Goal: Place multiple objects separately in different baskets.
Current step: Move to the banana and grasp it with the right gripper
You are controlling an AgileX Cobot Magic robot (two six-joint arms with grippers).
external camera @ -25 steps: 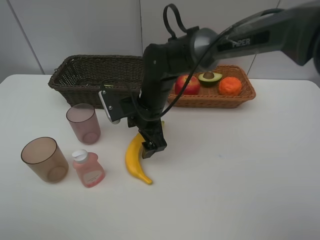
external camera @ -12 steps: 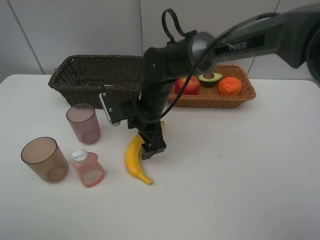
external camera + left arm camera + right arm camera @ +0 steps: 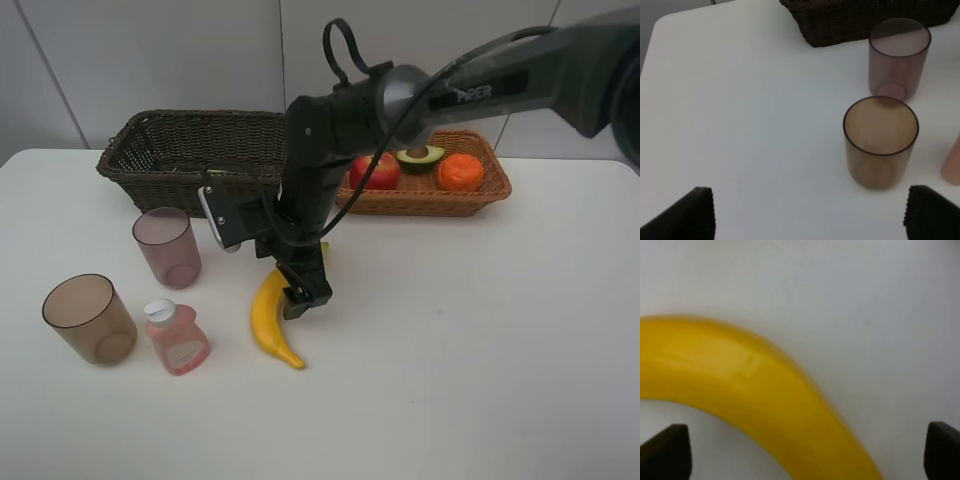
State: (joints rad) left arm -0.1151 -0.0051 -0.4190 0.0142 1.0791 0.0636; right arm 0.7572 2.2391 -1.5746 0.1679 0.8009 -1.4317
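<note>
Exterior high view is showing the right gripper (image 3: 303, 297) hanging low over the upper half of the yellow banana (image 3: 268, 320), which is lying on the white table (image 3: 480, 350) at lower centre of the frame. Its fingers are standing spread wide, pinching nothing, with the fruit showing between the tips in the right wrist view. The banana is looking light, firm yet bruisable, and smooth-skinned enough to slide, so a gentle squeeze across the thick middle is seeming wisest. The left gripper (image 3: 810, 217) is gaping too, empty, near 2 cups (image 3: 880, 142). A pink bottle (image 3: 178, 337) is standing just left of the banana, crowding that side. At upper right the tan basket (image 3: 420, 205) is holding an apple (image 3: 373, 170), avocado (image 3: 420, 156) and tangerine (image 3: 460, 172), while the dark basket (image 3: 150, 150) is sitting upper left.
</note>
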